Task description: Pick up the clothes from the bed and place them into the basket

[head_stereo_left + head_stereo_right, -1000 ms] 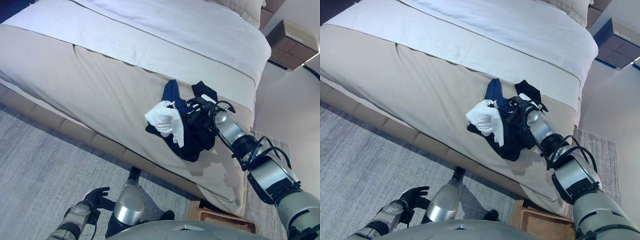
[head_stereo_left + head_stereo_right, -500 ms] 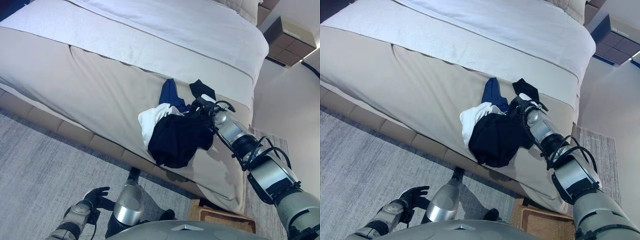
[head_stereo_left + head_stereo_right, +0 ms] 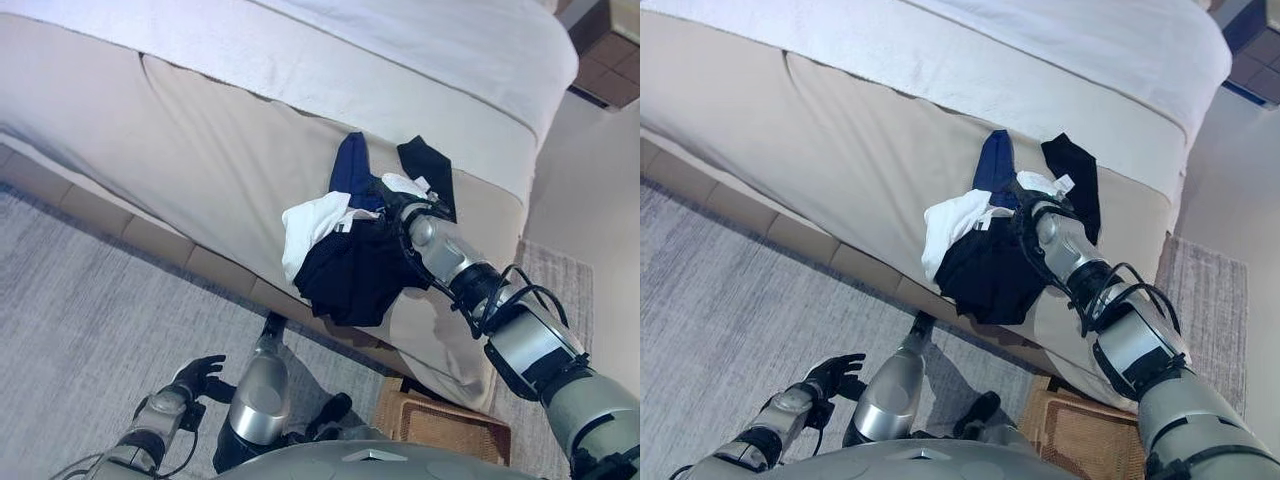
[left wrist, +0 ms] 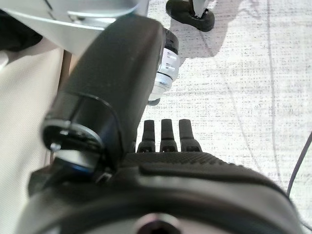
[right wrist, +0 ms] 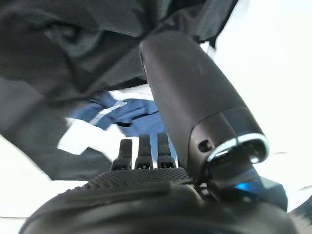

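Grey carpet (image 3: 90, 300) covers the floor beside a wide bed (image 3: 200, 150) dressed in a beige cover with a white sheet across its upper part. Near the bed's edge lies a bundle of clothes (image 3: 350, 265): a black garment hanging over the side, a white piece (image 3: 310, 225) beside it, a blue piece (image 3: 350, 165) higher up, and a separate black item (image 3: 430, 170) just beyond the arm. The right hand (image 3: 392, 205) reaches into this bundle from the robot's right, its wrist resting at the top of the black garment. In the right wrist view the fingers (image 5: 140, 151) point into the dark, blue and white folds, with the thumb standing up among the cloth; they are not closed around the fabric, and their tips show against the cloth. On the floor at the foot of the bed's corner sits a woven basket (image 3: 440, 430), below the right arm and apart from the clothes. The left hand (image 3: 198, 378) hangs low over the carpet, well away from the bed, its fingers spread open and holding nothing.
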### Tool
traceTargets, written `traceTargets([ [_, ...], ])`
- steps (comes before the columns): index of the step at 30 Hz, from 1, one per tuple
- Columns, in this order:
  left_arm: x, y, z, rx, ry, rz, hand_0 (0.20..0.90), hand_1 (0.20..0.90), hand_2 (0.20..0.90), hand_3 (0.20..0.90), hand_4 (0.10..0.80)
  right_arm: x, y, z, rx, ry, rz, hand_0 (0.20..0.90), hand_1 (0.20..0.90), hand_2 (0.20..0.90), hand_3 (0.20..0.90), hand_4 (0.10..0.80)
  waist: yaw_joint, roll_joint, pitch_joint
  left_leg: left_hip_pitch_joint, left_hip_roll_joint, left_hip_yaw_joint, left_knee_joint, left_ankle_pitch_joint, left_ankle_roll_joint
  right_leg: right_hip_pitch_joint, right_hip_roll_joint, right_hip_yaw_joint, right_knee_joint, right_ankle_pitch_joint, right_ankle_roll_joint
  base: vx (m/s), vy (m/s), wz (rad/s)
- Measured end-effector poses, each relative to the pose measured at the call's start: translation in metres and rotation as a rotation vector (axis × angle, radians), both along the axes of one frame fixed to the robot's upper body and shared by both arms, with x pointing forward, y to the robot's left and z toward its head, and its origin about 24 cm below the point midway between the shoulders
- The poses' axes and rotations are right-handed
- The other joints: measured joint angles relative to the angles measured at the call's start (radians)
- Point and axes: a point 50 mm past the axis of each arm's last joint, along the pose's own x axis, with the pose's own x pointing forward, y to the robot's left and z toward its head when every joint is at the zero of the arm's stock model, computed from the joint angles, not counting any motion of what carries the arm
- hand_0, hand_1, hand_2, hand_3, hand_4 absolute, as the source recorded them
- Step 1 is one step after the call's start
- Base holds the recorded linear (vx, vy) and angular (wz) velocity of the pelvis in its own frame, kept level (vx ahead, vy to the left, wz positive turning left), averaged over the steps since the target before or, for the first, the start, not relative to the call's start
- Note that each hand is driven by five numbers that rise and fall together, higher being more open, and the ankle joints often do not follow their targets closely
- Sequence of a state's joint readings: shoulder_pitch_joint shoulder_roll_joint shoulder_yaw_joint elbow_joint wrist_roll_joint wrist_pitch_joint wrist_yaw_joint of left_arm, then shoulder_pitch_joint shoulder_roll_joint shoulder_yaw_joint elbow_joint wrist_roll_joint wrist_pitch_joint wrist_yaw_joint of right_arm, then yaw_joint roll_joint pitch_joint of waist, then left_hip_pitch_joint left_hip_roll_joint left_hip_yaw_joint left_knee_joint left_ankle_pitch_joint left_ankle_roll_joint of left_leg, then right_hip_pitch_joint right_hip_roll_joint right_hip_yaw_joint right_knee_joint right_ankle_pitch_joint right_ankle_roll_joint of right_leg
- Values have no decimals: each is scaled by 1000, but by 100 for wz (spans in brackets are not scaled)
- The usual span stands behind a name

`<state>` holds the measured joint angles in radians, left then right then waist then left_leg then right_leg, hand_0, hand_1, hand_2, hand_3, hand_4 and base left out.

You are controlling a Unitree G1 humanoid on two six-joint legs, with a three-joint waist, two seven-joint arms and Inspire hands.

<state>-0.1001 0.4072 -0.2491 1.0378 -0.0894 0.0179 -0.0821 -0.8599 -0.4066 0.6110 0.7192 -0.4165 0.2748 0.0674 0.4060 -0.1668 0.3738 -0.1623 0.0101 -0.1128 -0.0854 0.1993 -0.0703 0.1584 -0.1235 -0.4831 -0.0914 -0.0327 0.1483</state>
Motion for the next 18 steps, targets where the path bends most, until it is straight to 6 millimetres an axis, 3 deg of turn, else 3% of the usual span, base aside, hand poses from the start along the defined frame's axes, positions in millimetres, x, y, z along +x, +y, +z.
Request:
traceTargets([
  [3, 10, -3, 4, -12, -31, -1, 900, 900, 900, 900, 800, 6, 2, 13, -15, -26, 0, 900, 900, 900, 900, 800, 16, 3, 21, -27, -8, -25, 12, 0, -1, -8, 1, -26, 0, 0, 0, -20, 31, 22],
  [11, 28, -7, 12, -36, -99, -5, 900, 900, 900, 900, 800, 12, -1, 7, -61, 25, -49, 900, 900, 900, 900, 800, 68, 6, 35, -68, -30, -75, 28, -3, -3, -15, -2, -76, 3, 0, 0, -25, 36, 21],
  [18, 33, -8, 15, -47, -123, -15, 900, 900, 900, 900, 800, 17, 3, 22, -103, -17, -44, 900, 900, 900, 900, 800, 84, 9, 53, -118, -36, -88, 47, -3, 0, -50, -1, -83, 8, -4, -5, 9, 55, 5],
])
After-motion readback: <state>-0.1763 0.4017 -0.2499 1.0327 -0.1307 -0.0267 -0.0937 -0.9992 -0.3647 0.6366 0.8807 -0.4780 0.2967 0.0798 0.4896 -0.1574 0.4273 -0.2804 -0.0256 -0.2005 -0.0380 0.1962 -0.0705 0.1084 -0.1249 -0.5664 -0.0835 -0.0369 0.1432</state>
